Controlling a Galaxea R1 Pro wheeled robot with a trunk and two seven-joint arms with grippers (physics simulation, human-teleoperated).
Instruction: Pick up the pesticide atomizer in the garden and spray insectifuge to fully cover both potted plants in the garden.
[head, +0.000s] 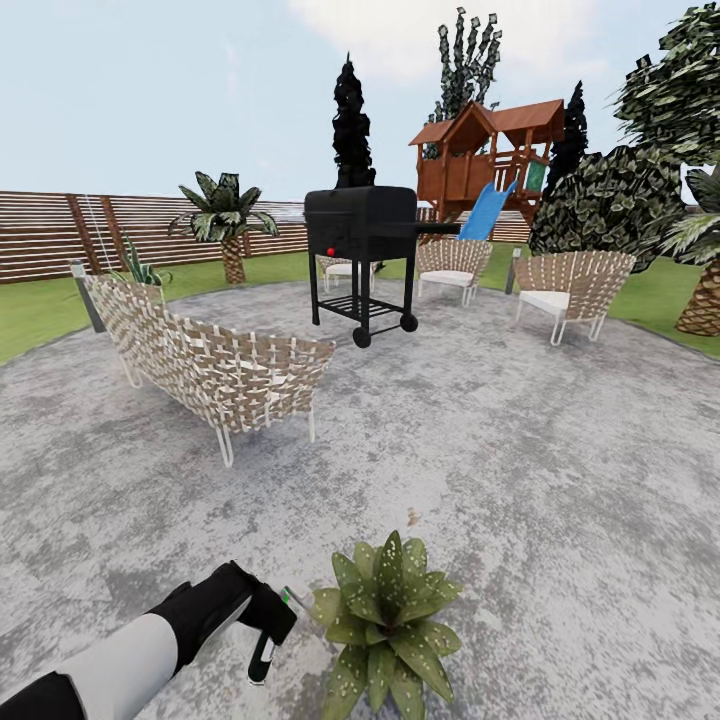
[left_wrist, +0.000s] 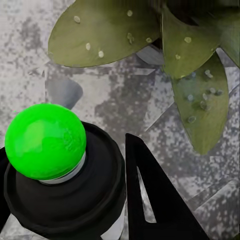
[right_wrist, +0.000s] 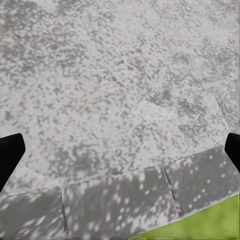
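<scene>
Atomizer (left_wrist: 60, 185) sat clamped in the left gripper's (head: 262, 640) jaws beside the plant (head: 385, 625); best to aim over every leaf. Right jaws stood apart.

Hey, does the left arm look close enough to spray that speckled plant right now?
Probably yes. The left gripper holds the pesticide atomizer just beside the potted plant, whose leaves sit right ahead in the left wrist view, with nothing between them.
</scene>
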